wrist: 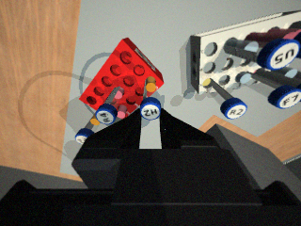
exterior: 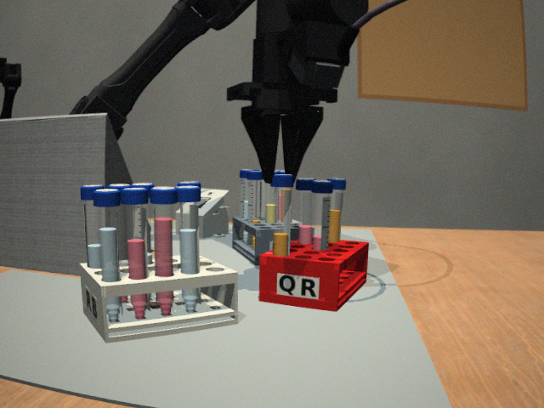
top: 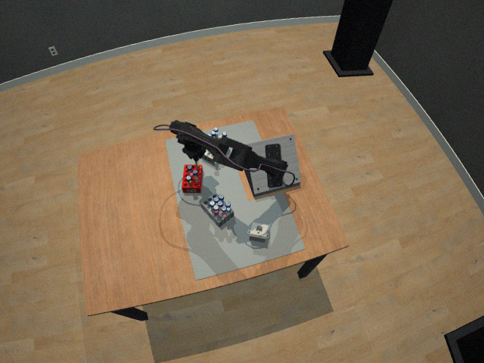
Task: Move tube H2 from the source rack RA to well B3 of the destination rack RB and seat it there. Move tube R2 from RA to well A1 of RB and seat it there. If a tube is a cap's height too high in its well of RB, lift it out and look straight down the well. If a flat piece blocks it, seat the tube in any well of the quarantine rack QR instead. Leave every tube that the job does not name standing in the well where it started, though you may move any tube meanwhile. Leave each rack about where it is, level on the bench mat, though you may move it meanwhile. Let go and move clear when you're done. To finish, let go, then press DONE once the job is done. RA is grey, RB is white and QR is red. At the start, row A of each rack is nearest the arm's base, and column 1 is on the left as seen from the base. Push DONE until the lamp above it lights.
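Note:
My gripper [exterior: 279, 178] [wrist: 150, 112] is shut on tube H2 [exterior: 282, 180] [wrist: 150, 108], a blue-capped tube with orange liquid. H2 is upright, its lower end in a corner well of the red rack QR [top: 185, 189] [exterior: 268, 287] [wrist: 123, 46], on the side toward the white rack. Its tip is hidden, so I cannot tell whether it is fully down. Tube R2 [wrist: 233, 109], with yellow liquid, stands in the near left corner well of the white rack RB [exterior: 167, 283] [wrist: 200, 56]. The grey rack RA [top: 206, 209] [exterior: 238, 226] stands beyond QR in the exterior view.
Other capped tubes stand in QR close beside the fingers. Several tubes stand in RB and in RA. The pale button box [top: 259, 231] sits on the bench mat [top: 218, 255] past RA. The arm's grey pedestal [top: 255, 187] [exterior: 53, 189] rises beside the mat.

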`<state>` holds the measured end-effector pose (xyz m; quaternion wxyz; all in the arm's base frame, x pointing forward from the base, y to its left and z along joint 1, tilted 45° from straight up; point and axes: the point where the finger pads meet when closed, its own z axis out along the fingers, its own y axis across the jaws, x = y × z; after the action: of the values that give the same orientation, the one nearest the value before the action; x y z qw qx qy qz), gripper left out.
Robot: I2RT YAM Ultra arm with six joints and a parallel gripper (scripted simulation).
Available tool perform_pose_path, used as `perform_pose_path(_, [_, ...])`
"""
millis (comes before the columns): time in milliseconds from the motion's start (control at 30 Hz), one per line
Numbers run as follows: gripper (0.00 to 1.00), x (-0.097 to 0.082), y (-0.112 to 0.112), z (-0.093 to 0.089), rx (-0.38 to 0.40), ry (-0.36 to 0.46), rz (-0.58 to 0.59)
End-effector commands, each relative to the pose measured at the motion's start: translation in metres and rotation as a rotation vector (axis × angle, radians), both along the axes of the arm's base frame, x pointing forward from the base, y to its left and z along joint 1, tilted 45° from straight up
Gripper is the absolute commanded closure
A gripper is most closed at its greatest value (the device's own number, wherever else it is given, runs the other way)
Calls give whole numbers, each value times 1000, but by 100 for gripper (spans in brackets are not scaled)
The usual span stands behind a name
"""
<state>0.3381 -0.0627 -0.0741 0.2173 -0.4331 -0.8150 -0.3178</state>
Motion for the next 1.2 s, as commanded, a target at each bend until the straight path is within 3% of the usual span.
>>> perform_pose_path(0, [100,-1,-2,1,-11,-5,-10])
perform_pose_path(33, [100,9,-8,4,-30,-34,-8])
perform_pose_path(167, [100,-1,0,-1,-11,-3,-8])
perform_pose_path(567, [100,-3,4,-7,-5,3,-10])
perform_pose_path(600, [100,8,-4,-3,-25,-29,-11])
perform_pose_path(833, [100,2,2,-3,-8,-11,-7])
perform_pose_path(867, [76,2,2,-3,-8,-11,-7])
perform_pose_path(1167, [76,2,2,-3,-8,-11,-7])
